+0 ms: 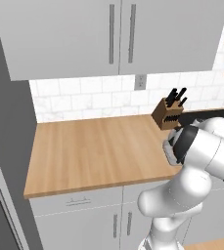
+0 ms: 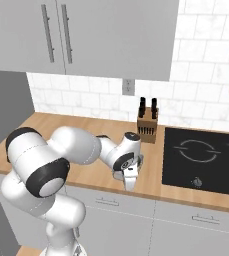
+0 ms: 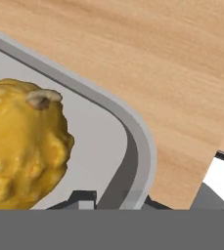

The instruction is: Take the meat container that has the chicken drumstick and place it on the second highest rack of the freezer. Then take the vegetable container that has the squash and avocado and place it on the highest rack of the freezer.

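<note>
Pinching the grey rim of the vegetable container [image 3: 133, 141], the gripper [image 3: 114, 201] has its two dark fingertips pressed together on the tray's edge at six o'clock of the hand view, one tip on either side of the wall. The lumpy yellow squash [image 3: 23, 146] lies inside the tray at about nine o'clock from the fingertips, near but apart from them, its pale stem stub pointing toward about three; a sliver of dark green shows at the far left edge, too little to name. The container sits flat on the wooden counter [image 3: 172, 58], which spreads from twelve round to three o'clock. In the right base view the white arm reaches down over the counter's front edge, the gripper [image 2: 128, 181] low at the worktop lip. A knife block [image 2: 147, 127] stands at one o'clock from it against the white tiled wall, the black cooktop [image 2: 201, 157] at three o'clock, and grey upper cabinets [image 1: 108, 34] hang above.
</note>
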